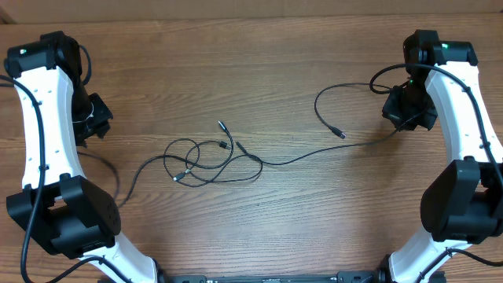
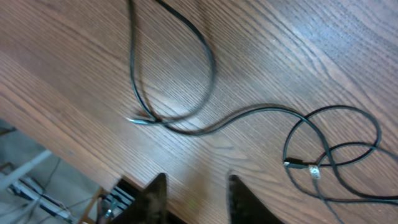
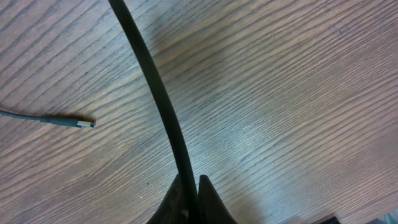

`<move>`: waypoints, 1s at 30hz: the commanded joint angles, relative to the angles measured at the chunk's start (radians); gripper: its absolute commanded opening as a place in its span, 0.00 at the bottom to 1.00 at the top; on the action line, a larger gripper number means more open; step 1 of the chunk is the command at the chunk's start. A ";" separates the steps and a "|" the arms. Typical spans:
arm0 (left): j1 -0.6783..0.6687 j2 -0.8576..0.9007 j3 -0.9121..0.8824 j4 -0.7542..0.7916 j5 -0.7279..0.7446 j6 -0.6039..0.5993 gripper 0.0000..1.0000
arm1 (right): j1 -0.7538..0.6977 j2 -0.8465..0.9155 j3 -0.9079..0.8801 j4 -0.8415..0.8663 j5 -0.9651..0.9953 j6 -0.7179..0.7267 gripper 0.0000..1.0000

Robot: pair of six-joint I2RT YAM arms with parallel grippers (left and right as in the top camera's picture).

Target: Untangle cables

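**Right claw (image 3: 191, 186) pinching one long cable (image 1: 314, 154); left claw (image 2: 196, 182) spread over the wood.**

The right claw's tips are pressed together on the long cable at the right side of the worktop (image 1: 259, 228). From there the cord runs left across the wood into the knot of cables (image 1: 206, 161), which lies mid-worktop between the two arms. The left claw hangs well apart from that knot at the left side, with only wood showing between its tips. The cables are thin, black and slack, lying in several overlapping loops with small plug ends poking out. Another loop curls just beside the right claw and ends in a small plug (image 3: 84, 124) lying flat on the wood. Open wood lies on every side of the knot. In the left wrist view the worktop's edge runs close under the left claw.
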 commanded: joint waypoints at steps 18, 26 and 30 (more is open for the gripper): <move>-0.304 -0.004 0.000 0.029 0.461 0.544 0.50 | -0.003 -0.004 0.002 0.002 -0.020 0.007 0.04; -0.384 -0.030 -0.035 -0.071 0.288 0.362 0.45 | -0.003 -0.004 0.002 -0.004 -0.020 0.004 0.04; -0.396 -0.111 -0.156 -0.071 0.280 0.299 0.45 | -0.003 -0.004 0.002 -0.010 -0.019 0.004 0.04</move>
